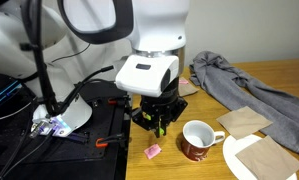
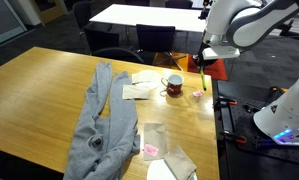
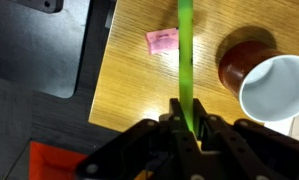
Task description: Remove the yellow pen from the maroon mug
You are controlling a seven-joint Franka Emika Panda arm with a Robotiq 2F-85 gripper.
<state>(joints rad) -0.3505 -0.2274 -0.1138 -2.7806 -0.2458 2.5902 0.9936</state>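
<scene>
**Your tool point(image 3: 186, 118) clamps the yellow pen point(image 3: 186, 50), clear of the maroon mug point(image 3: 274, 88).**
In the wrist view, the pen juts straight out from between the tool's fingers over the wooden surface point(image 3: 129, 85). It passes between a small pink packet point(image 3: 161, 39) and the mug, which shows its maroon outside and white inside. The mug's pale pattern is too blurred to read.

Wood-grain table point(image 3: 129, 90) — glossy maroon mug point(image 3: 261, 78) — soft grey cloth point(image 2: 99, 120).
</scene>
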